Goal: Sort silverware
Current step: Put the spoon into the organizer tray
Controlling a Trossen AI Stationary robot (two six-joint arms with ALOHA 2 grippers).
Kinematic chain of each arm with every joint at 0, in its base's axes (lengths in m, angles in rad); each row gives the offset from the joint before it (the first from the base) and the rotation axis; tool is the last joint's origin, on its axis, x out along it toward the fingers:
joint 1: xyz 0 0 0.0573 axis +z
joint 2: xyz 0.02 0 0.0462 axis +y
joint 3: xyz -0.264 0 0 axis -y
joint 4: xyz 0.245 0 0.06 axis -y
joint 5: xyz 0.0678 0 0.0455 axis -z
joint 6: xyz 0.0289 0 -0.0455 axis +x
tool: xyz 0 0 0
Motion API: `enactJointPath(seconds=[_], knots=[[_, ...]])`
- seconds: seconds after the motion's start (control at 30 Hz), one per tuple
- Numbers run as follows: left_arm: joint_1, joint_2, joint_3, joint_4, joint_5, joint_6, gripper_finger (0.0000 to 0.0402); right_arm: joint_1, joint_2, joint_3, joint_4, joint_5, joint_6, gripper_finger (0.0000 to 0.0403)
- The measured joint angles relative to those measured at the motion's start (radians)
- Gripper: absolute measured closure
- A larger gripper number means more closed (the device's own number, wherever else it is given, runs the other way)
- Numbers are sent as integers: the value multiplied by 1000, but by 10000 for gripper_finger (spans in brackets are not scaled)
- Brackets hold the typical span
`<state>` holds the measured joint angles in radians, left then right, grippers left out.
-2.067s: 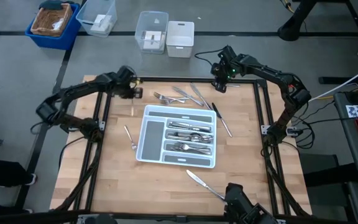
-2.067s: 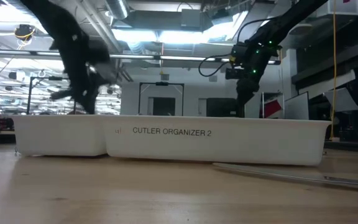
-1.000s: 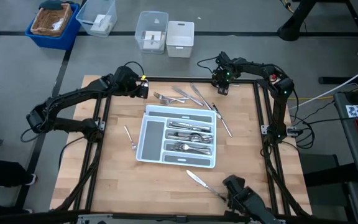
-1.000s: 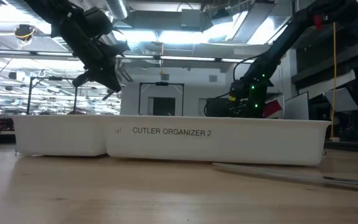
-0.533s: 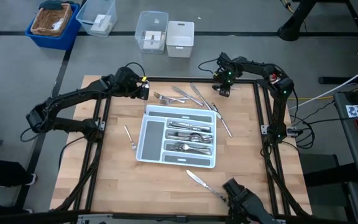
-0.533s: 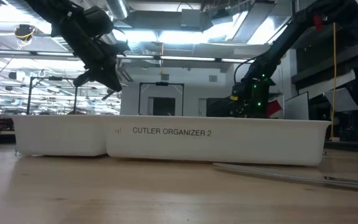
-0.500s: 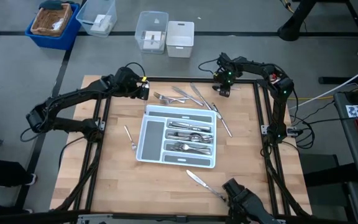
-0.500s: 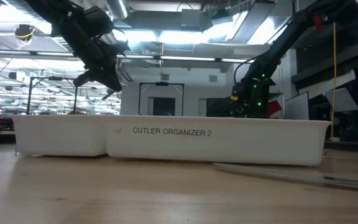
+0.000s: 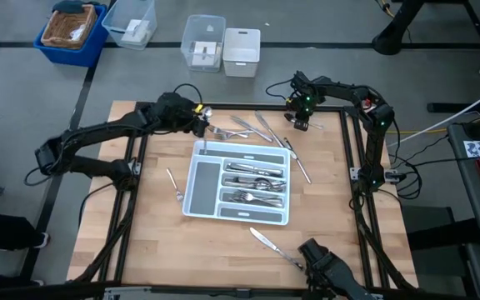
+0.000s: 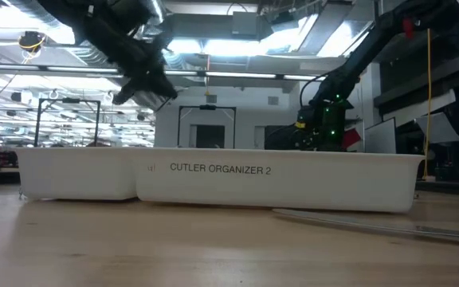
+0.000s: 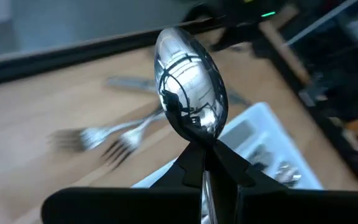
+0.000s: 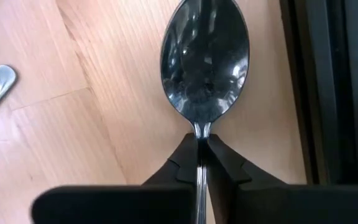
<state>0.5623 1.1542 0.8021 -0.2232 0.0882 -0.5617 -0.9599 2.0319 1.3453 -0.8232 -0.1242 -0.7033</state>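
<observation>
Silverware is partly sorted: forks, spoons and knives lie in the grey compartments of the white tray (image 9: 197, 200), loose pieces remain on the table (image 9: 148, 242) beyond the tray's far edge, and one knife (image 9: 267, 241) lies near the front. Left gripper (image 9: 197, 119) is clenched on a spoon (image 11: 190, 90) held above the tray's far-left corner, and right gripper (image 9: 299, 119) is pinched on a second spoon (image 12: 204, 60) low at the table's far-right corner, close beside the black frame rail (image 12: 331, 87). Judged best practice: lift the right spoon straight up clear of the rail before swinging inward, and let one arm deliver at a time, since open room over the tray is narrow.
</observation>
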Motion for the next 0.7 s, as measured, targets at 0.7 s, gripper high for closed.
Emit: enactJointPath(seconds=[0.7], knots=[[-356,258,1,352,6,693,400,-1,0,-1,10,-25,111,394]])
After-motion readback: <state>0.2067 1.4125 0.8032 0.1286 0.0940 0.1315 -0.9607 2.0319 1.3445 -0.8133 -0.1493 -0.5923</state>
